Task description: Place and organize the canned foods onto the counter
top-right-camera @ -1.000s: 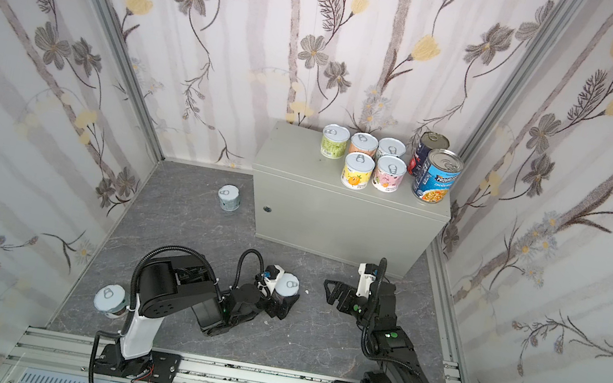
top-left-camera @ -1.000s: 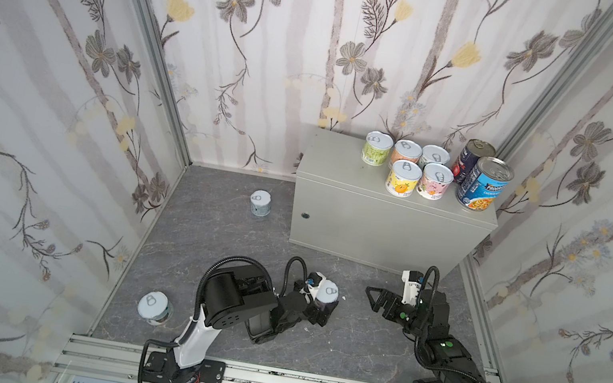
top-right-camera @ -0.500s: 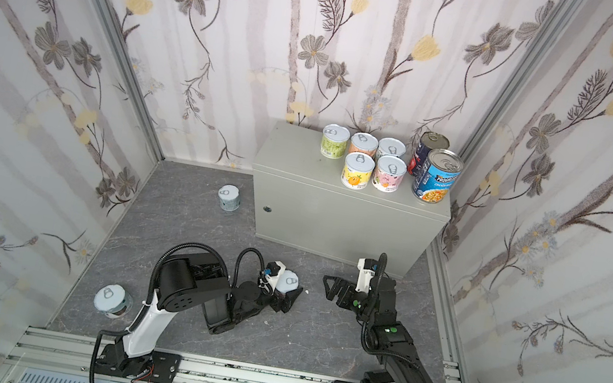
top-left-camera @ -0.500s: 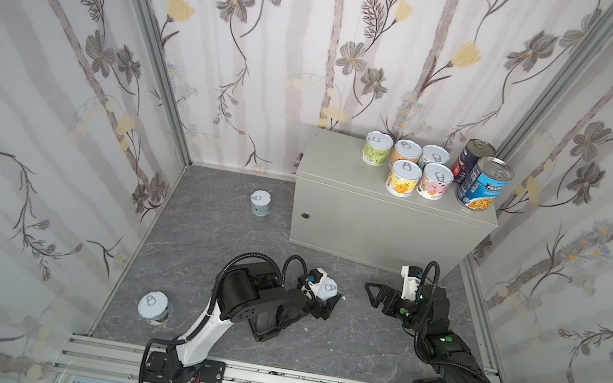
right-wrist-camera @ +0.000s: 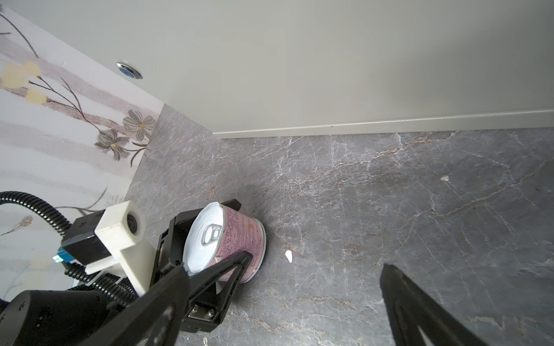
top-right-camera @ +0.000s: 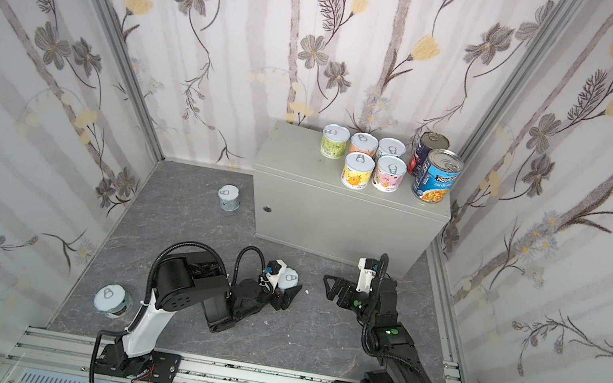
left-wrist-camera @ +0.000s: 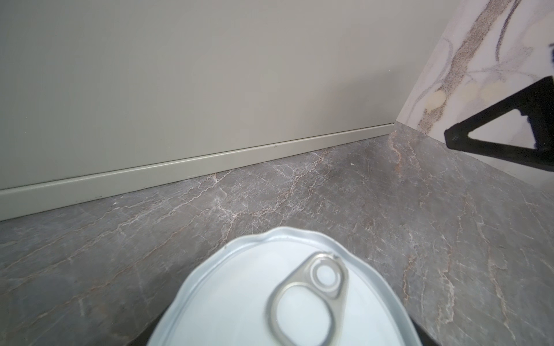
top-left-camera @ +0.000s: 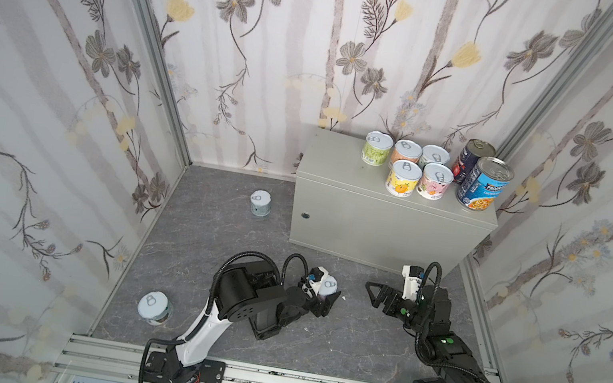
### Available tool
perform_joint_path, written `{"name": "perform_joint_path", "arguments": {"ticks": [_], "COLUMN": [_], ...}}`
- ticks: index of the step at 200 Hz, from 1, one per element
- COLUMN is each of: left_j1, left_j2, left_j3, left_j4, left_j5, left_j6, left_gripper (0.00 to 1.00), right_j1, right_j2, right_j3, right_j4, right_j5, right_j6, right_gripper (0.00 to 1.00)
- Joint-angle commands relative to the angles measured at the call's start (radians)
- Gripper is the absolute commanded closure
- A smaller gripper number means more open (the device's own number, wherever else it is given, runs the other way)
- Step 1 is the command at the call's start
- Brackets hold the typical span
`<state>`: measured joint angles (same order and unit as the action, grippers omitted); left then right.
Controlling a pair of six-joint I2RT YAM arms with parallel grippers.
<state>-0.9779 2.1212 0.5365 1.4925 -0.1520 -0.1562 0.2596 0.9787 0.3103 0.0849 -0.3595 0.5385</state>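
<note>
Closed the left gripper (top-left-camera: 329, 294) in around the pink can (right-wrist-camera: 236, 233) over the last second, from wide apart; cannot tell whether clamped yet, one side being hidden; upright on the floor (top-left-camera: 205, 234), near the counter (top-left-camera: 375, 221) front edge; right gripper (right-wrist-camera: 317, 260) spread wide, empty, nearby; probably lifting next, toward seven cans (top-left-camera: 405, 167) at the counter's back right corner.

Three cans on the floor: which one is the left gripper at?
The pink can before the counter, between the left gripper's fingers. The back can and the front-left can stand alone.
</note>
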Motion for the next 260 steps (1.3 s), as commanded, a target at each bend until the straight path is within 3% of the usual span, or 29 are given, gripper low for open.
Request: {"name": "perform_joint_path", "arguments": {"ticks": [1, 42, 97, 182, 224, 260], "left_j1": [0.002, -0.004, -0.038, -0.051, -0.052, -0.04], "left_j2": [-0.061, -0.222, -0.458, -0.819, -0.886, -0.9], "left_j3": [-0.022, -0.054, -0.013, 0.106, 0.269, 0.434], "left_j4": [0.011, -0.118, -0.45, -0.965, -1.278, -1.445], "left_j5": [0.002, -0.012, -0.073, -0.149, -0.242, -0.251], "left_j6": [-0.028, -0.031, -0.022, -0.019, 0.005, 0.026], "left_gripper": [0.24, 0.24, 0.26, 0.27, 0.27, 0.27], "right_j1": [0.001, 0.004, 0.03, 0.162, 0.205, 0.238], "right_j2": [-0.018, -0.075, -0.161, -0.202, -0.205, -0.176], "right_j3": [0.011, 0.018, 0.051, 0.105, 0.143, 0.171], "right_j4": [0.001, -0.033, -0.099, -0.155, -0.158, -0.14], "right_j5": [-0.005, -0.015, -0.02, 0.013, 0.028, 0.034], "right_j6": [-0.008, -0.003, 0.009, 0.034, 0.045, 0.053], "right_gripper": [0.0, 0.0, 0.0, 0.0, 0.0, 0.0]}}
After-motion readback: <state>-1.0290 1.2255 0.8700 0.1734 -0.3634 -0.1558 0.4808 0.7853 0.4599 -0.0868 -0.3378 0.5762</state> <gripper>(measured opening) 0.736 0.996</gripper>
